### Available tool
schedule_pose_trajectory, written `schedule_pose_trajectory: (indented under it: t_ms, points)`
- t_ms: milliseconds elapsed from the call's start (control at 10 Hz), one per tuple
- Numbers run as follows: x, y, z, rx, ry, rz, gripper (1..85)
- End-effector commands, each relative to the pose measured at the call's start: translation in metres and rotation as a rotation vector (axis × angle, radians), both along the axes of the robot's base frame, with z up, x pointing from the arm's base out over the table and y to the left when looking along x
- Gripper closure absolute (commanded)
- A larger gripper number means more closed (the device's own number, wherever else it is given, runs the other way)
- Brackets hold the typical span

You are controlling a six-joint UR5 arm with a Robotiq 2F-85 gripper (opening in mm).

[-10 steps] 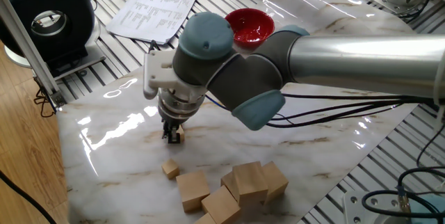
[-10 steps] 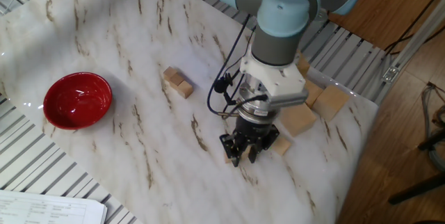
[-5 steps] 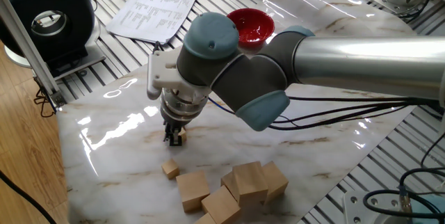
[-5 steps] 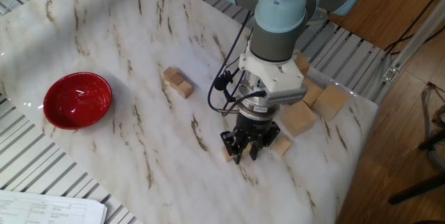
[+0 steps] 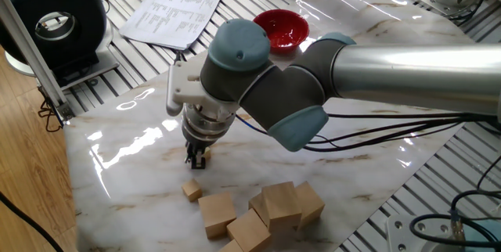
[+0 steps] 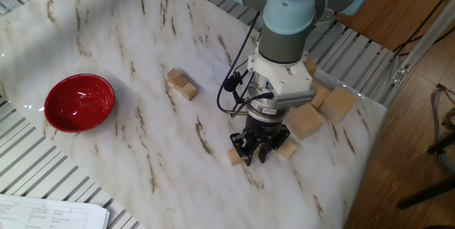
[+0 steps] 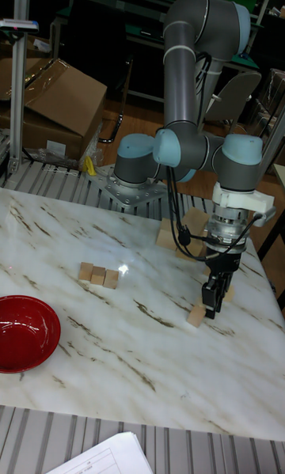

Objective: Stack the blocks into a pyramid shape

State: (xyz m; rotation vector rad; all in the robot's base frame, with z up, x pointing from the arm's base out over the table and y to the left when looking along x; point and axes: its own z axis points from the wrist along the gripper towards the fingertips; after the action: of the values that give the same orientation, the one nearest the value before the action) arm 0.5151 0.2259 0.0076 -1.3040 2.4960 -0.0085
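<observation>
Light tan wood is what we look for first: three small blocks [image 7: 98,275] sit in a touching row at the left of the tall fixed view, on the marble-patterned table [image 7: 95,347]. In the other fixed view we make out only two of that row [image 6: 182,84], upper left of centre.

Another small block [image 7: 195,315] lies just lower left of the gripper [image 7: 211,301], and one more [image 5: 192,190] shows just below the fingertips in one fixed view; it also sits at the gripper's right in the other fixed view [image 6: 287,149].

The gripper [image 6: 257,152] points down at a slight tilt near the table. Its fingers look drawn close together, perhaps pinching something small, but we cannot tell from these angles.

The larger wooden cubes [image 5: 262,209] cluster at the bottom centre of one fixed view. A red bowl [image 6: 79,102] rests at the left of the other fixed view.
</observation>
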Motion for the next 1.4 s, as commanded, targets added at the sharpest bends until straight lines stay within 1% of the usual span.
schedule_pose_trajectory:
  t_ms: [0,200,500,600,700,900,1000,1300]
  points:
    - [0.0,-0.005,0.0,-0.011,0.005,-0.012,57.7]
    - [0.0,-0.004,0.0,-0.009,0.006,-0.018,59.0]
    - [-0.002,-0.004,0.003,-0.009,0.017,-0.033,60.3]
    - [-0.007,-0.003,0.009,-0.001,0.029,-0.041,60.3]
    - [-0.011,-0.003,0.014,-0.005,0.037,-0.043,60.3]
    - [-0.015,-0.002,0.022,0.006,0.043,-0.041,60.3]
    - [-0.016,-0.003,0.024,0.011,0.044,-0.039,60.3]
    - [-0.016,-0.005,0.025,0.004,0.043,-0.033,61.3]
